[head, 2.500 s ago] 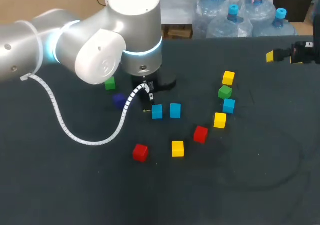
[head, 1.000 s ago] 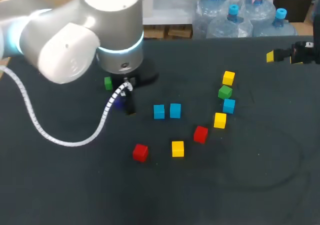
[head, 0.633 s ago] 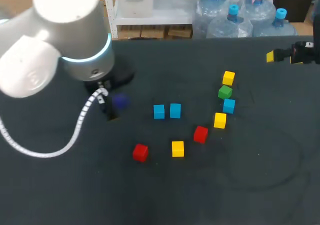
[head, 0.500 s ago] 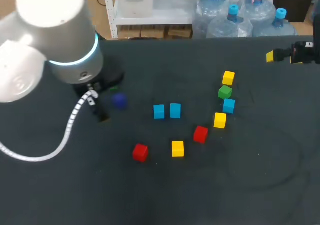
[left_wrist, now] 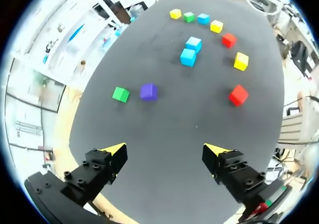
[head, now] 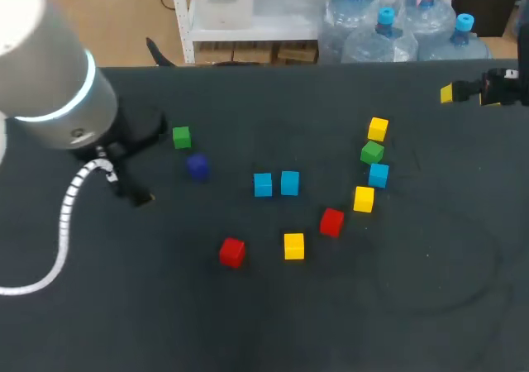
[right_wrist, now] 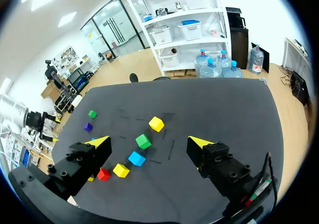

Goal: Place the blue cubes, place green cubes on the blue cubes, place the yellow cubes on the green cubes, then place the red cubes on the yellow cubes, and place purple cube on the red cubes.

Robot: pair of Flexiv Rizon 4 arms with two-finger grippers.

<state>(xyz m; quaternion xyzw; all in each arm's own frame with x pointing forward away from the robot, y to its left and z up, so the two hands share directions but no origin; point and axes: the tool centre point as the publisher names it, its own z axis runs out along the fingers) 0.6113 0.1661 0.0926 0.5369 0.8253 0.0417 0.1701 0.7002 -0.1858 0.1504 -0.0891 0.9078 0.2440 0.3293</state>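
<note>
Two blue cubes (head: 263, 184) are placed side by side; nothing is stacked. Left fingers (left_wrist: 113, 152) and right fingers (right_wrist: 98, 142) are held apart.

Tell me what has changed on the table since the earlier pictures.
The left arm drew back from beside the two blue cubes toward its own side, uncovering the green cube and the purple cube. Its end effector is open and empty. All cubes and the right arm stayed in place.

Ahead of the wide-spread tool (right_wrist: 148, 142) lie a yellow cube (right_wrist: 156, 123), green cube (right_wrist: 143, 141) and blue cube (right_wrist: 136, 159).
</note>
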